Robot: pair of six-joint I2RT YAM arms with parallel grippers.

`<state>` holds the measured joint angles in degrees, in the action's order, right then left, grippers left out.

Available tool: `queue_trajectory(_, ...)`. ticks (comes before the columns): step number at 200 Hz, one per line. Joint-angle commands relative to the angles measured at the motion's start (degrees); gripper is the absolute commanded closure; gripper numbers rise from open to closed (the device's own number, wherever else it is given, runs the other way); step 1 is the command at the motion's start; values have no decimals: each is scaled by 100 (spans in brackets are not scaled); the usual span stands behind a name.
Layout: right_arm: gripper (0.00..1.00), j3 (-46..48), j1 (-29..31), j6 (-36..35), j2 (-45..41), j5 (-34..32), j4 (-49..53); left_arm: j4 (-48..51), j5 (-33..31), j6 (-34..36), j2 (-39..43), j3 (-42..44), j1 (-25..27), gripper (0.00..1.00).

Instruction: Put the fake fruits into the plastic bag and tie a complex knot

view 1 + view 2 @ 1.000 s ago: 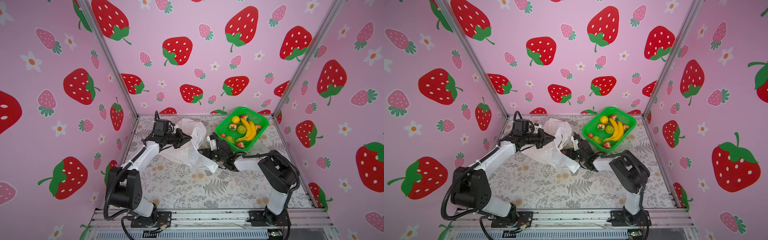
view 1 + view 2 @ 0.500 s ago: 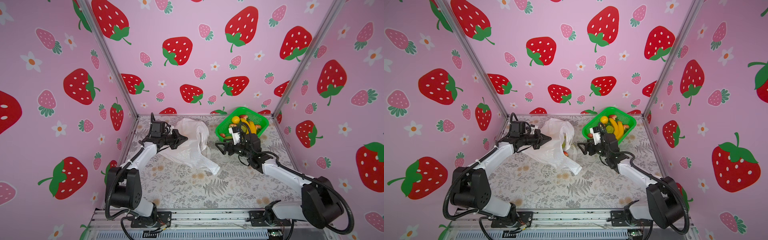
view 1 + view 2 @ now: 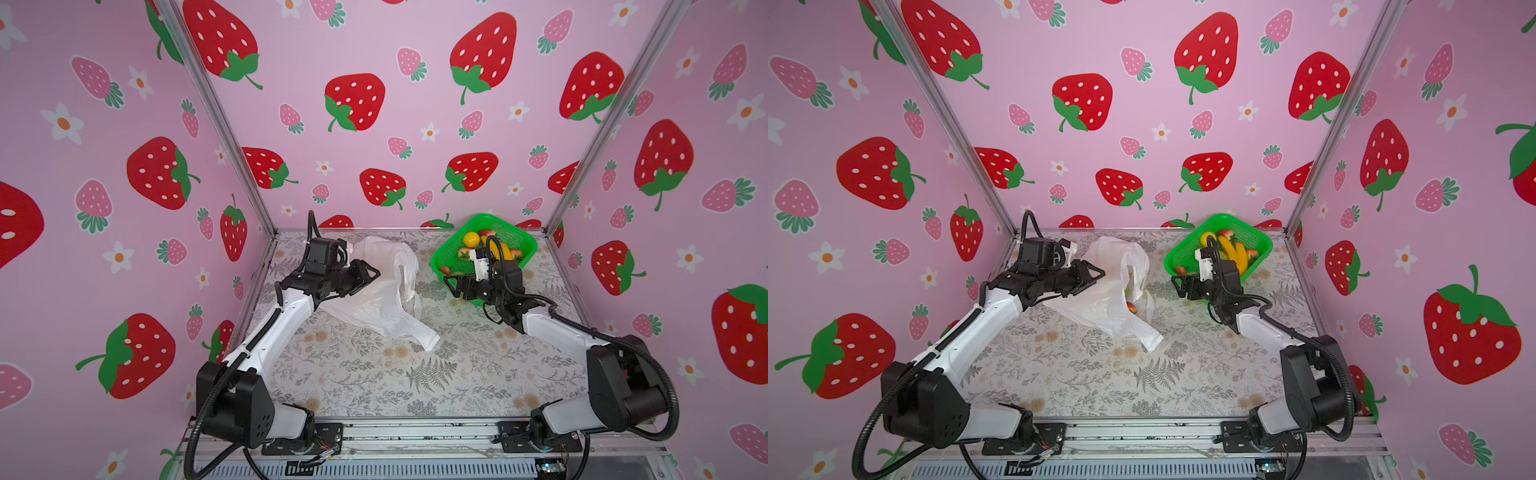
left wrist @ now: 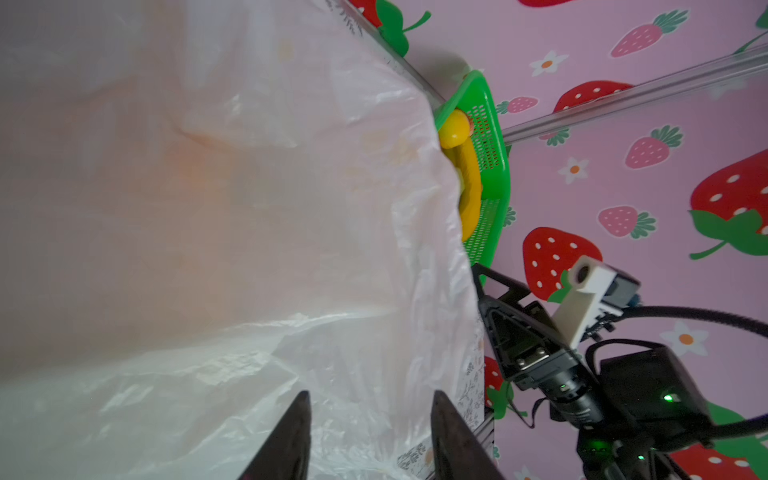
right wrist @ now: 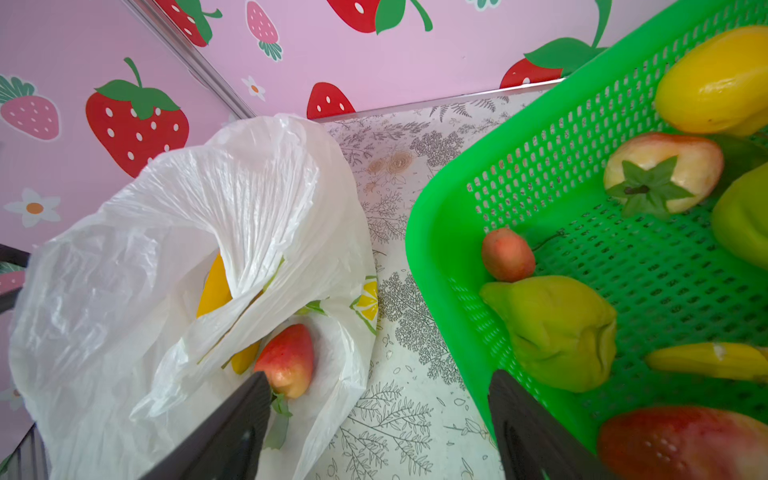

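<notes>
We see the limp, slippery plastic bag (image 5: 124, 257) slumped on the worktop (image 3: 374, 374) by our left hand, our spread, empty right hand (image 5: 374, 432) at the green basket, so we'd pinch its handle loops; left hand (image 4: 368, 436) parted, gripping nothing.

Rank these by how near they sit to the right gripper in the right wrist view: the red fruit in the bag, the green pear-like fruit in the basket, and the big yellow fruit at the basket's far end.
1. The red fruit in the plastic bag and the green pear-like fruit in the green basket flank the right gripper; too close to call.
2. The big yellow fruit, far end of basket, farthest.
</notes>
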<state>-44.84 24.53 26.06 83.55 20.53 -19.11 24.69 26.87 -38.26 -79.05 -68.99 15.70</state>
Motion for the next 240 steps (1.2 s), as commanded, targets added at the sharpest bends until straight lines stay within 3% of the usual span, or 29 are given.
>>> queue_trajectory(1, 15, 157, 7, 83, 25, -89, -382, 866, -1347, 1163, 22, -658, 520, 35)
queue_trajectory(15, 14, 159, 7, 107, 107, -70, -526, 1132, -1788, 1372, -162, -988, 856, 31)
queue_trajectory(63, 14, 285, -10, 224, 234, 41, -989, 2028, -3045, 1828, -1382, -2218, 1572, 32)
queue_trajectory(90, 13, 377, -103, 150, 148, -98, -951, 2530, -3536, 1969, -2103, -2933, 1761, 44)
queue_trajectory(104, 13, 365, -189, 43, 26, -374, -764, 2741, -3637, 2018, -2333, -3238, 1803, 57)
queue_trajectory(131, 12, 123, -291, -366, -174, -1288, -132, 2783, -3145, 1966, -2349, -3368, 1674, 85)
queue_trajectory(151, 15, 7, -251, -645, -248, -934, -39, 2527, -2330, 1692, -2183, -3071, 1395, 100)
queue_trajectory(171, 20, 257, 6, -500, -390, -410, -180, 2311, -1568, 1418, -2106, -2747, 1155, 100)
queue_trajectory(200, 21, 751, 824, -182, -480, -474, -319, 2122, -1198, 1292, -1999, -2491, 952, 100)
queue_trajectory(240, 28, 736, 1356, 542, 525, -456, -1054, 1746, -769, 1101, -1957, -2245, 812, 100)
